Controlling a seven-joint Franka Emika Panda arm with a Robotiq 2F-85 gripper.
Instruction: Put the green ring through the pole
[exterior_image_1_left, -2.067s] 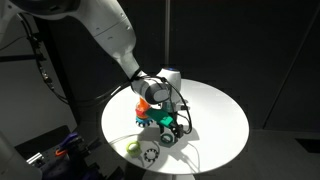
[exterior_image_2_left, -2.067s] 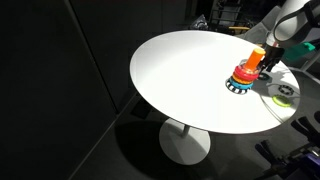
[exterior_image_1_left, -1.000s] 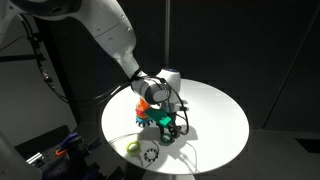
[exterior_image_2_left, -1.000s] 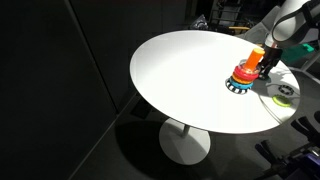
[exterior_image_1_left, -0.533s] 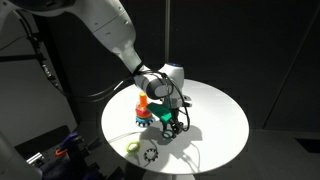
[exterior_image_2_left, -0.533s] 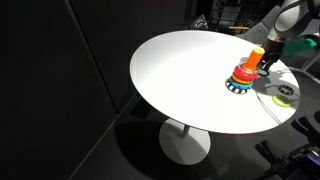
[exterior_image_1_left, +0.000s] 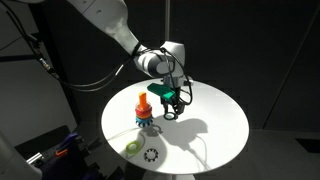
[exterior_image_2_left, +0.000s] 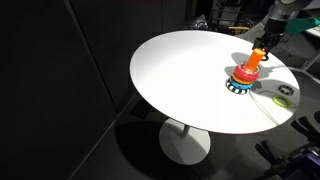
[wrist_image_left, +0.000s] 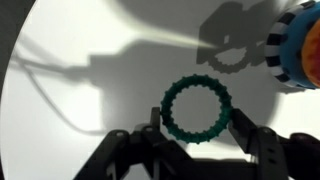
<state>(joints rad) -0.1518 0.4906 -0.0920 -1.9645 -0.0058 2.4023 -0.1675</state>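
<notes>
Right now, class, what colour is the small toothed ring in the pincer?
Dark teal-green; the small toothed ring shows best in the wrist view.

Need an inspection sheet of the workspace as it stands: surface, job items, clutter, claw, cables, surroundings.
surface: round white table.
job's things: green ring held above the table; pole upright, apart from it.
clutter: yellow-green ring and black toothed ring near the table's edge.
grippers: claw shut on the green ring.
cables: dark cables hang beside the arm.
surroundings: dark backdrop; little else can be made out.
</notes>
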